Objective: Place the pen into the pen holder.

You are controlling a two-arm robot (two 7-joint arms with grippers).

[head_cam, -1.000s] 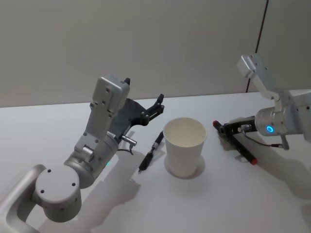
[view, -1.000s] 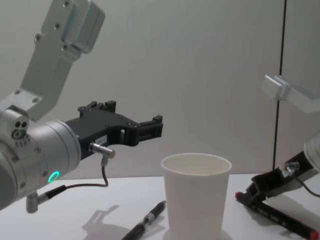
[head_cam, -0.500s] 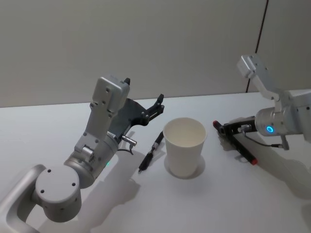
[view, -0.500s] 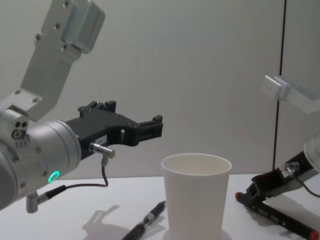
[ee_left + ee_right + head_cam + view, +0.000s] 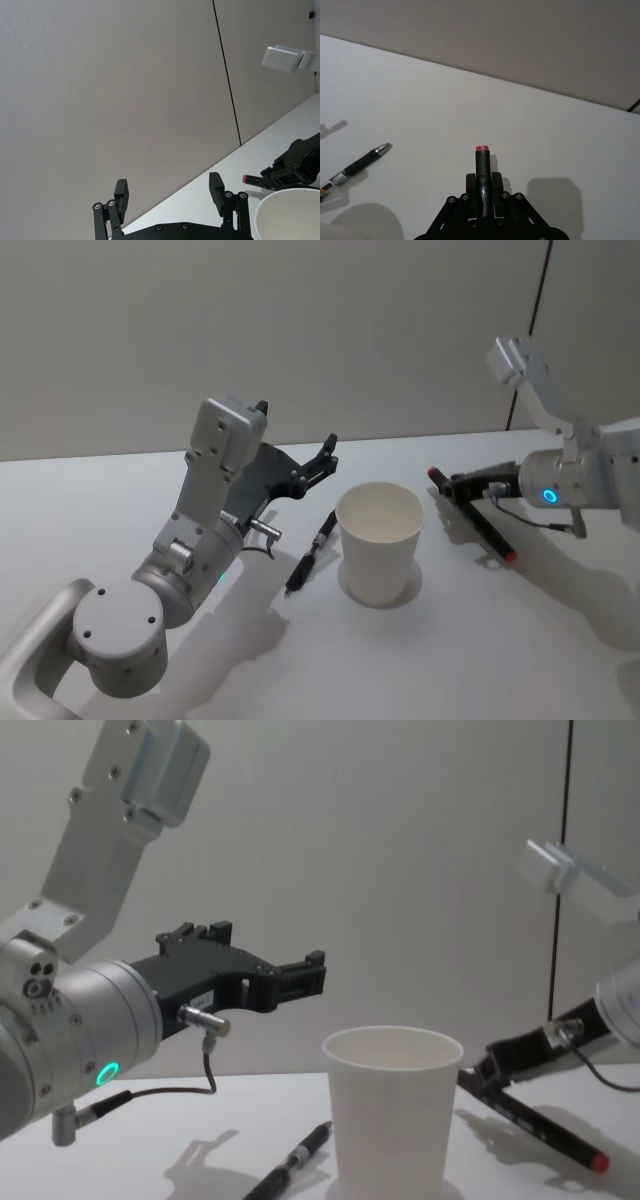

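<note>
Nearest the robot, a slim black pen with a silver tip (image 5: 310, 555) lies flat on the white bench (image 5: 500, 640), just beside the left of the plain white paper cup (image 5: 380, 540) that serves as pen holder. The cup stands upright and looks empty as far as its mouth shows. To its right, near but apart, the right pincer (image 5: 462, 483) is clamped on a black pen with red ends (image 5: 490, 530), gripping it close to its far end. The shaft slopes down toward the robot, with its low red tip close over the bench.

The step in hand looks like carrying this pen to the cup. To do it well, the right arm should raise the pen until the low tip clears the rolled rim, then swing it over the mouth and tilt it nearer upright. The tip should go in first, and the grip should ease only once it is well inside. The cup is light paper, so a brush against its wall could shove or tip it.

The right arm reaches in from the right, forearm low and roughly level. The left arm is bent up, and the left pincer (image 5: 298, 440) hangs wide and empty above the bench, behind the lying pen
</note>
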